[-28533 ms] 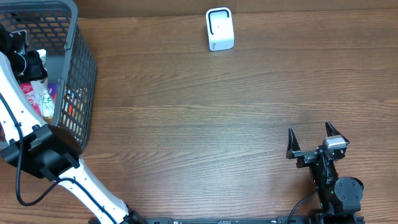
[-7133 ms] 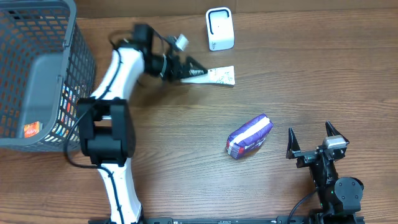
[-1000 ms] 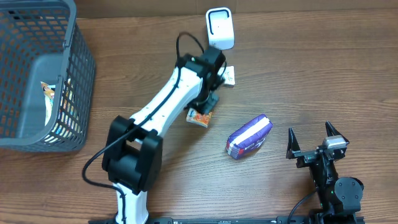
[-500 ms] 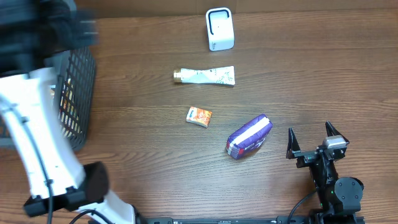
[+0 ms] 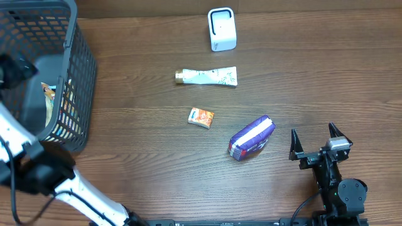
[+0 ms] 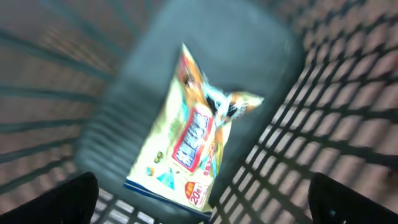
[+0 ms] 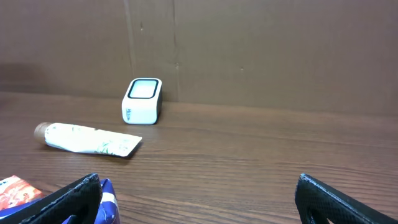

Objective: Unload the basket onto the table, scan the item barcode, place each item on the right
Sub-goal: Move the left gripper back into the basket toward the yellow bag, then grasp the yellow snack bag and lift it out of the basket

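**Hidden or unclear.** The left wrist view is blurred, and the print on the snack bag (image 6: pixel 186 146) cannot be read. Whether a barcode faces up cannot be told. From overhead, only a strip of that bag shows through the mesh of the basket (image 5: pixel 81 75). The left arm (image 5: pixel 85 191) is cut by the picture's left edge, and its fingers cannot be made out from above. In the right wrist view, the small orange packet (image 7: pixel 12 190) and the purple pack (image 7: pixel 107 190) are cut off at the lower left corner.

**Tools.** The left tool (image 6: pixel 208 200) hangs inside the basket above the bag. Its fingertips (image 6: pixel 68 199) are spread to the two lower corners of its view, and it grips nothing. The right tool (image 5: pixel 317 143) sits low at the near right of the worktop (image 5: pixel 314 75), fingers fully apart and empty.

**Task items.** The snack bag lies flat on the basket floor, close to the mesh wall. The scanner (image 5: pixel 222 29) stands upright at the far edge of the worktop, well apart from the basket.

**Count.**
- Basket: one, at the far left.
- Scanner: one.
- Snack bag: one, in the basket.
- Loose items on the worktop: three, none touching another.
  - One tube (image 5: pixel 207 76) lies on its side just in front of the scanner.
  - One small orange packet lies nearer the middle.
  - One purple pack lies between the packet and the right tool.
- Arms: two.
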Controlling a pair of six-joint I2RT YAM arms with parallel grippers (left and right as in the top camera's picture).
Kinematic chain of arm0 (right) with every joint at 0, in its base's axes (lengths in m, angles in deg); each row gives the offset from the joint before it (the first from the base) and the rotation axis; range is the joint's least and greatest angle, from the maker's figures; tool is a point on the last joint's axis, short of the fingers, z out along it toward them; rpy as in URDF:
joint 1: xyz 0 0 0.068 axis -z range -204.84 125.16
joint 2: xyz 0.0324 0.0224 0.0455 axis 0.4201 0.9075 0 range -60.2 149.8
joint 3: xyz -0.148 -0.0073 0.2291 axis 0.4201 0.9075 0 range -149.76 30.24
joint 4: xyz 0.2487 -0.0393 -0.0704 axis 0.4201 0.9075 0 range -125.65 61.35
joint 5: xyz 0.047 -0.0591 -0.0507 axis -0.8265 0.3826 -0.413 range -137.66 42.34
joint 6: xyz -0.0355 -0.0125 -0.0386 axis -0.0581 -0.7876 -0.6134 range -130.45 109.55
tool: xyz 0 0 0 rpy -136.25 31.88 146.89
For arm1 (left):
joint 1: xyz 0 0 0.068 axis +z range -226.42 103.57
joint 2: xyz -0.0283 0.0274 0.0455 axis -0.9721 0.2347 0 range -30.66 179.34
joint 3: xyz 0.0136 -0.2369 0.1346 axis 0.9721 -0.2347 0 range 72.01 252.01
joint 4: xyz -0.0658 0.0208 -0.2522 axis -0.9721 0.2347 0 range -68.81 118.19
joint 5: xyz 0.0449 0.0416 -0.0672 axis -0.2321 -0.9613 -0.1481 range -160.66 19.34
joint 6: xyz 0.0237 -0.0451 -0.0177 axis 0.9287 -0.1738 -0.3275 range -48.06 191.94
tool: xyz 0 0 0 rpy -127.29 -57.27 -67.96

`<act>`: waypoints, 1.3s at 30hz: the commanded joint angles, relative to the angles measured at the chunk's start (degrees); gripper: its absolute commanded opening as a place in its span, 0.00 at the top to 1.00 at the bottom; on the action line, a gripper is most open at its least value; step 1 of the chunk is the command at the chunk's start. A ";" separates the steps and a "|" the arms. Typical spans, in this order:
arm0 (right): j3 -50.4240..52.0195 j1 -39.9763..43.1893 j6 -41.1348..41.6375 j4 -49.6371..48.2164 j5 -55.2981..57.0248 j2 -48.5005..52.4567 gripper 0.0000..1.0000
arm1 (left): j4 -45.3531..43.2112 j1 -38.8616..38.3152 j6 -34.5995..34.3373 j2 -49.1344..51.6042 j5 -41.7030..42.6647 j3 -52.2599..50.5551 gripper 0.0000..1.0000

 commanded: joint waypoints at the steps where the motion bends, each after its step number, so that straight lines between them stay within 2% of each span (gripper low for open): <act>1: 0.59 -0.31 -0.24 -0.31 -0.24 -0.57 0.00 | 3.23 -1.16 6.93 7.37 1.75 -0.63 0.00; 5: 0.59 -0.31 -0.24 -0.31 -0.22 -0.57 0.00 | 5.18 -1.70 9.03 12.92 1.73 -0.66 0.00; 10: 0.59 -0.31 -0.24 -0.31 -0.22 -0.57 0.00 | 5.05 -2.43 10.93 14.64 1.68 -1.16 0.00; 16: 0.59 -0.31 -0.24 -0.31 -0.22 -0.57 0.00 | 1.22 -3.74 11.61 14.93 -0.55 -5.97 0.00; 20: 0.59 -0.31 -0.24 -0.31 -0.22 -0.57 0.00 | -3.13 -4.63 11.56 14.93 -5.75 -12.74 0.00; 24: 0.59 -0.31 -0.24 -0.31 -0.22 -0.57 0.00 | -4.87 -4.61 10.51 14.93 -5.88 -14.05 0.00; 25: 0.59 -0.31 -0.24 -0.31 -0.22 -0.57 0.00 | -5.55 -4.52 9.64 14.93 -5.88 -14.05 0.05; 26: 0.59 -0.31 -0.24 -0.31 -0.22 -0.57 0.00 | -5.92 -4.46 9.18 14.93 -5.86 -14.05 0.16; 28: 0.59 -0.31 -0.24 -0.31 -0.22 -0.57 0.00 | -6.43 -4.46 8.74 14.93 -5.84 -14.21 0.48; 29: 0.59 -0.31 -0.24 -0.31 -0.24 -0.55 0.00 | -6.78 -4.46 8.76 14.93 -5.84 -14.45 0.57; 31: 0.59 -0.31 -0.24 -0.31 -0.24 -0.57 0.00 | -7.56 -4.48 8.72 14.93 -5.84 -15.23 0.67; 33: 0.59 -0.31 -0.24 -0.31 -0.22 -0.57 0.00 | -8.68 -4.57 7.89 14.93 -5.86 -17.09 0.93; 34: 0.59 -0.31 -0.24 -0.31 -0.24 -0.57 0.00 | -8.81 -4.57 7.87 14.93 -5.86 -17.73 0.96; 36: 0.59 -0.31 -0.24 -0.31 -0.24 -0.57 0.00 | -8.72 -4.57 7.69 14.91 -5.86 -17.90 0.96; 39: 0.59 -0.31 -0.24 -0.31 -0.22 -0.57 0.00 | -5.03 -4.46 5.68 14.80 -5.81 -12.52 0.96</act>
